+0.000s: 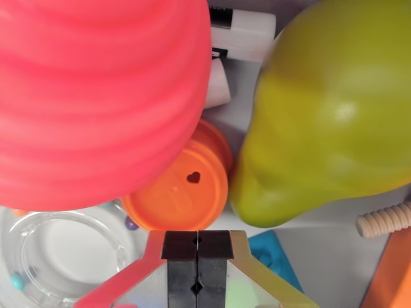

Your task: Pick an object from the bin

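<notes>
The hand (197, 266) sits at the bottom centre of the wrist view, its two black pads (182, 269) pressed together with nothing between them. Just above the pads lies a flat orange plastic disc with a small heart-shaped hole (186, 189), partly covered at its upper left by a large ribbed pink rubbery ball (96, 96) that fills the view's upper left. To the view's right, a big smooth yellow-green pear-shaped toy (327, 109) crowds close beside the disc. Between the ball and the pear, at the top, white plastic cylinders with a black label (241, 32) show. A clear plastic ring holding small coloured beads (58, 256) lies at lower left under the ball. A blue piece (273, 253), a beige threaded wooden screw (385, 219) and an orange edge (393, 276) lie at lower right on the pale bin floor (327, 256).
</notes>
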